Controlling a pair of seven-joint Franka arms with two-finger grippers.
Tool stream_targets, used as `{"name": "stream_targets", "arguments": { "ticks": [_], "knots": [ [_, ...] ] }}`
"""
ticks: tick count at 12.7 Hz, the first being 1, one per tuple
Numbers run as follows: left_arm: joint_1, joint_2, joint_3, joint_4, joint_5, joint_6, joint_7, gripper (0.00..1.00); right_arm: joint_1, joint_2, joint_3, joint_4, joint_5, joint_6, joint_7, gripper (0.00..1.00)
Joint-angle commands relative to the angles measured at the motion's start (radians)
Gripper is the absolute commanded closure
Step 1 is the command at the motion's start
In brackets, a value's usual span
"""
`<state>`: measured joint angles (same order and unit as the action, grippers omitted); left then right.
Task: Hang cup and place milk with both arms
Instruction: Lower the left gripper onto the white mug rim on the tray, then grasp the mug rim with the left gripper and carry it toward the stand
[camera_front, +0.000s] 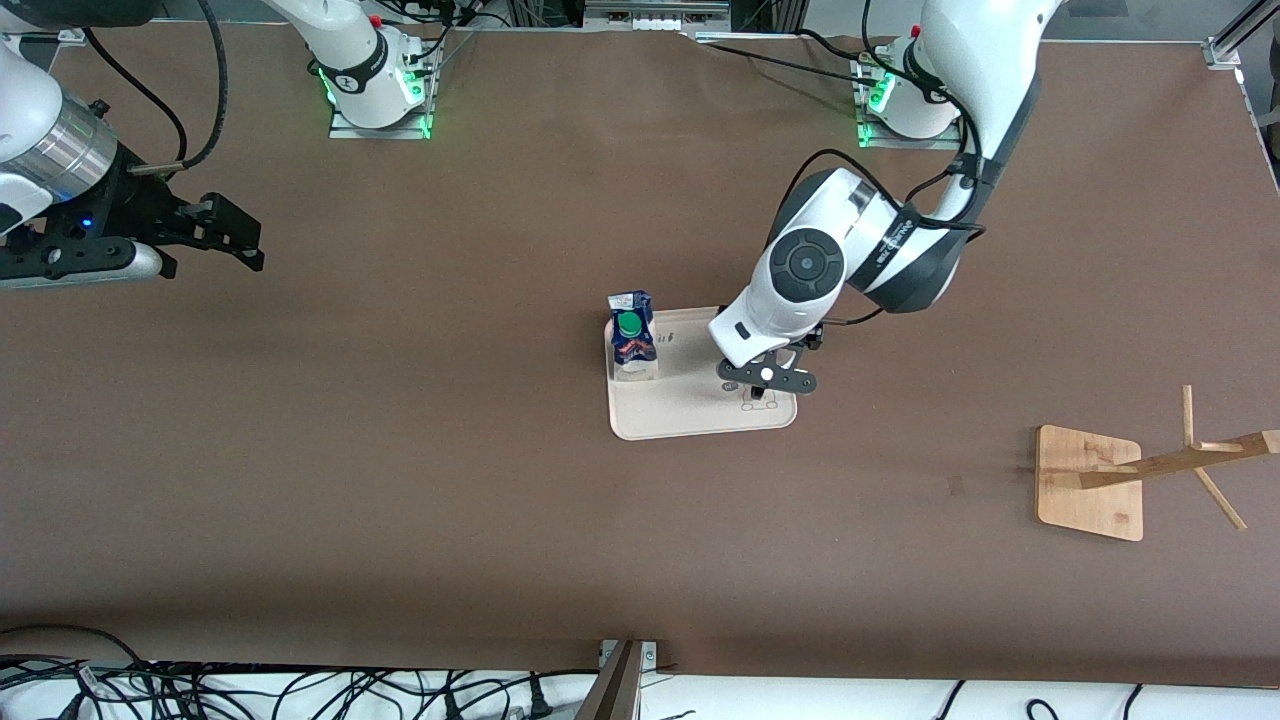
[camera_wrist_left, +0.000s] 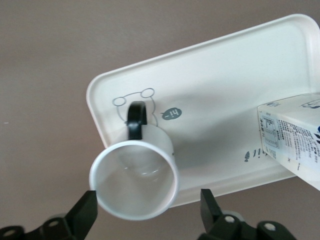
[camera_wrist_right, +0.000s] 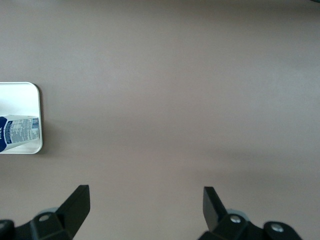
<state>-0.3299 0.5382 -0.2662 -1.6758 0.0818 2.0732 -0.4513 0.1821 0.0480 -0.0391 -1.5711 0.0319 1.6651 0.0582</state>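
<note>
Two arms on this one, and only the left is busy. We see the left gripper down over the tray, at the tray's end toward the left arm, still above the cup. From the left wrist camera the cup's open mouth sits right between the two black fingers, one finger on each side with a sliver of gap, so we read the jaws as spread above the cup and not clamped on it. The cup stands upright on the tray with its black handle pointing to roughly 12 o'clock in that wrist picture, over a little bear drawing printed on the tray. The milk stands upright on the same tray at the end toward the right arm, clearly apart from the cup. Over at about 4 o'clock from the tray in the front view sits the wooden rack, well apart from it. The right gripper waits with its fingers wide apart and nothing between them, above bare table toward the right arm's end.
</note>
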Motion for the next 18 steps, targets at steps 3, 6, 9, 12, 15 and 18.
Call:
{"name": "stream_targets", "arguments": {
  "ticks": [3,6,9,12,15,18],
  "knots": [
    [-0.032,0.045,0.001,-0.100,0.026,0.185,-0.093,0.24,-0.004,0.000,0.002,0.013,0.016,-0.011,-0.001,0.00],
    [-0.032,0.043,-0.001,-0.111,0.027,0.189,-0.139,0.74,-0.006,0.001,0.002,0.013,0.016,-0.011,-0.001,0.00],
    [-0.032,0.034,0.001,-0.108,0.027,0.186,-0.148,1.00,-0.004,0.001,0.004,0.013,0.016,-0.011,-0.001,0.00],
    [-0.028,0.026,0.004,-0.102,0.027,0.183,-0.148,1.00,-0.004,0.000,0.002,0.013,0.016,-0.011,-0.001,0.00],
    [0.001,-0.055,0.012,-0.088,0.027,0.177,-0.133,1.00,-0.004,0.000,0.004,0.013,0.014,-0.013,-0.001,0.00],
    [0.063,-0.139,0.013,-0.055,0.027,0.127,-0.119,1.00,-0.004,0.000,0.004,0.013,0.008,-0.015,-0.003,0.00]
  ]
}}
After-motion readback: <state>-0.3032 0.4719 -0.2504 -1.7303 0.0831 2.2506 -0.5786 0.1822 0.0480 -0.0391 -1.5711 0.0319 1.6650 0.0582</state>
